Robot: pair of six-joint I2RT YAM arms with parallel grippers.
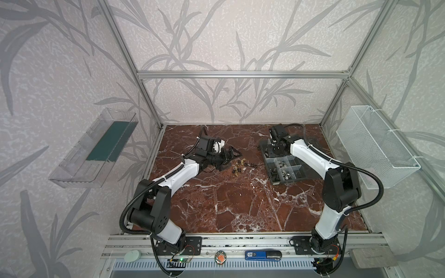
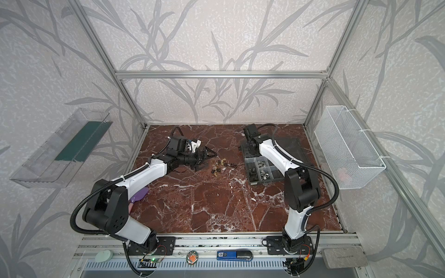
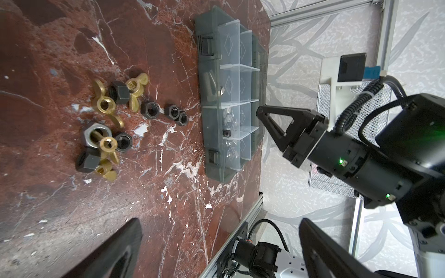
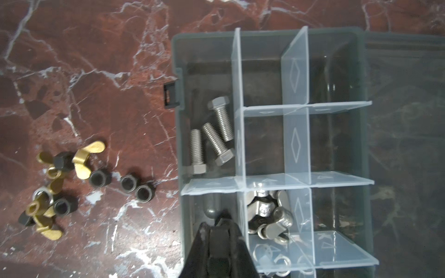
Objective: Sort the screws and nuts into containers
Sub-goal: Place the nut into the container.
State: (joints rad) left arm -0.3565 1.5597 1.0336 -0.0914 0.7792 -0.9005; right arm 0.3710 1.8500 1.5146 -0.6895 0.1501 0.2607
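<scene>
— Which step is this, do you reckon?

— Mid-sort, I'd say. The organizer box point(image 4: 181, 134) sits open on the surface. 3 silver bolts point(image 4: 213, 139) lie in 1 compartment and silver wing nuts point(image 4: 269, 216) in another close by. The right gripper point(image 4: 222, 217) hangs over the box with its jaws together, above the compartment next to the bolts. Whether some small piece is pinched there, I cannot tell.

— And what's left to sort?

— A loose pile point(image 3: 108, 120) of brass wing nuts and black hex nuts, plus 1 silver nut, lies on the surface near the box, not touching it. The left gripper point(image 1: 230, 158) hovers just beside the pile, jaws wide apart and holding nothing.

— So, next?

— A pick from that pile, I'd guess. The brass and black pieces overlap, so the jaws must single out 1. The 3 black nuts point(image 3: 172, 111) lying toward the box look the easier start.
</scene>
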